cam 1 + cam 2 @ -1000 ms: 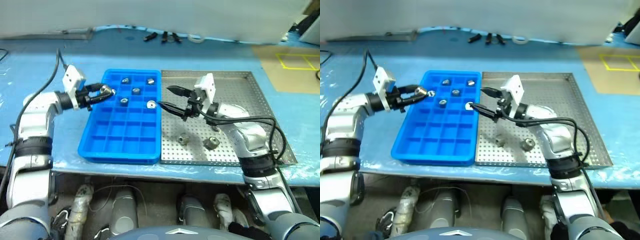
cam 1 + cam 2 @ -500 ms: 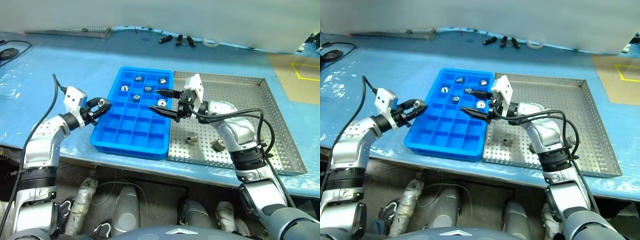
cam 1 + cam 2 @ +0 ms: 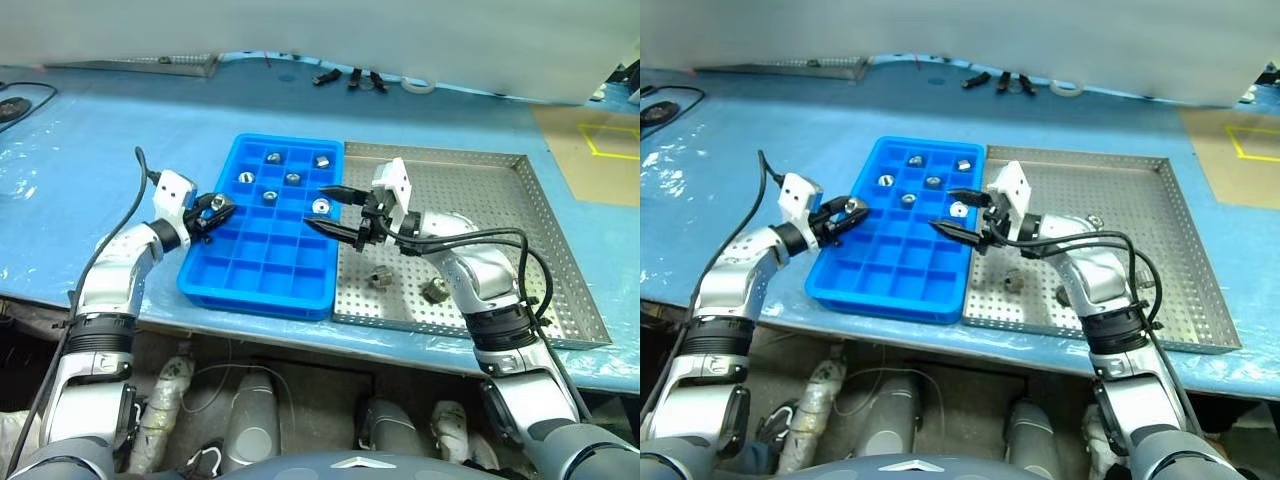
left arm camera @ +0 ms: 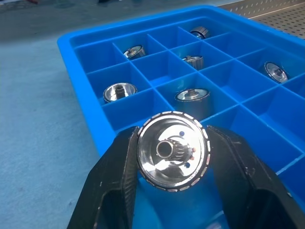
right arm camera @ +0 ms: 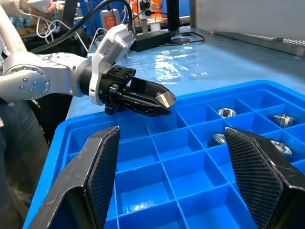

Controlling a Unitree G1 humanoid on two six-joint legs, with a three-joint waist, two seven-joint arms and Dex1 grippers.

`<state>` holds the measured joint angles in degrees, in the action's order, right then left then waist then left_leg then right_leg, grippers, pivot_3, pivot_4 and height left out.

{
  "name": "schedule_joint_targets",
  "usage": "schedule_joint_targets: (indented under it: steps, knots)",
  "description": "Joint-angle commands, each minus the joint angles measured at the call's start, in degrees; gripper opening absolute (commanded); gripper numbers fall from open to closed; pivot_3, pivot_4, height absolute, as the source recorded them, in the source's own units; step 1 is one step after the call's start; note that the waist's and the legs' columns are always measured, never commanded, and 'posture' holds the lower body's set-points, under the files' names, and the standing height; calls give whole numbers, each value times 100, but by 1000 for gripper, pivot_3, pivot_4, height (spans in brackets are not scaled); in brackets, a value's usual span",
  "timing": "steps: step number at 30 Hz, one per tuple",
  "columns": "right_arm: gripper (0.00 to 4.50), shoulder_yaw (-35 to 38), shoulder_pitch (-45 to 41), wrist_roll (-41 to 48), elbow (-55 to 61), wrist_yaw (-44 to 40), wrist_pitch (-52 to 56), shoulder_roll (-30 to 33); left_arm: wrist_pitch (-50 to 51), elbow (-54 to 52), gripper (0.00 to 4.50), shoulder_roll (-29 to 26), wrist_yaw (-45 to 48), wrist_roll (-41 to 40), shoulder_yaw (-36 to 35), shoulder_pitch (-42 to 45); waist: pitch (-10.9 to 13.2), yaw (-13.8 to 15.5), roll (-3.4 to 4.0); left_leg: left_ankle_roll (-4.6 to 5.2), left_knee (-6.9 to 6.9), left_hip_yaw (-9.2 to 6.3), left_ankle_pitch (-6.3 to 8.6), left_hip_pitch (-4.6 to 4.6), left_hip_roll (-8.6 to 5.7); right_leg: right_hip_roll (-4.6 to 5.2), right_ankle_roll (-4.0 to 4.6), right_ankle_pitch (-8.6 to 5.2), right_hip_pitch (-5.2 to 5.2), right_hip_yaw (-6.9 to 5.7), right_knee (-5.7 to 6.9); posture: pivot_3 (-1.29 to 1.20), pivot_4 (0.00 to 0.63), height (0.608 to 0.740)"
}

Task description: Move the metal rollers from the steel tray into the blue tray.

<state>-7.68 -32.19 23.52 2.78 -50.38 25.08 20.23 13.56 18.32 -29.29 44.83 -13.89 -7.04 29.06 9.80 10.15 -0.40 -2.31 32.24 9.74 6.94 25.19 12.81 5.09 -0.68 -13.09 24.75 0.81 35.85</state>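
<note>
Steel tray [image 3: 520, 215]: large, perforated, on the blue-covered bench; holds at least 3 metal rollers [image 3: 381, 276].
Blue tray [image 3: 262, 268]: gridded, touching the steel tray's left side; 6 rollers sit singly in compartments toward its far end.
Right gripper [image 3: 336, 211]: fingers spread apart, empty, over the blue tray's right edge.
Left gripper [image 4: 172, 151]: clamped on 1 roller, at the blue tray's left rim.

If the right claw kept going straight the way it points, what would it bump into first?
Probably the left gripper with its roller, hanging above the blue tray straight ahead; the depth is hard to judge.
</note>
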Motion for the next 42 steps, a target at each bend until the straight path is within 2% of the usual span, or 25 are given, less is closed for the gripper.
schedule_joint_targets:
  steps: [1,5,12,19,22,25,31,36,42]
  knots:
    - [3689,146,24,71,326,71,-1,42,-51,208,2872,-56,182,-51,20,69,-2,-2,3,0,0,0,0,-1,0,0,0,0,0,0,1,191,150,740]
    - [3689,173,29,49,325,133,-33,50,-373,568,4171,-260,249,195,91,244,-3,-4,5,-3,0,0,-2,-6,-1,0,0,0,-4,2,3,169,150,740]
    - [3689,251,26,56,344,209,-87,109,-445,531,4171,-377,839,-85,48,928,-3,-1,5,-5,1,0,-4,-1,2,-1,1,0,-2,-2,4,124,150,740]
    - [3689,736,395,123,820,554,26,434,-590,1081,4171,83,1828,-32,667,2160,-4,-24,6,2,8,2,-7,-4,-8,9,0,1,-17,-4,1,-11,150,740]
    - [3689,1052,845,194,1337,791,177,621,-923,1837,4171,413,2504,163,1101,2698,-4,-67,6,3,7,2,-8,-5,-5,6,0,1,-17,-3,1,-102,150,740]
    - [3689,1364,1442,243,1958,1109,356,736,-1497,2844,4171,883,2988,476,1478,3195,-4,-231,5,11,7,4,-9,-7,-7,5,-19,12,-20,1,-5,-213,150,740]
    - [3689,1827,2576,359,3181,1807,712,715,-2361,4383,4171,1660,3490,1007,1826,3891,-4,-578,5,21,3,6,-3,-14,-9,1,-23,14,-24,22,-14,-372,150,740]
    - [3689,2061,3553,404,4054,2358,898,542,-2922,5079,4171,2080,3876,1573,2175,4117,-5,-823,7,44,1,18,11,-33,-9,2,-15,9,-39,51,-27,-504,150,740]
    - [3689,2091,4551,426,4576,2571,862,456,-3727,5420,4171,2111,4253,2337,2652,4157,-5,-1045,7,82,0,46,35,-74,-12,2,-16,8,-69,65,-61,-580,150,740]
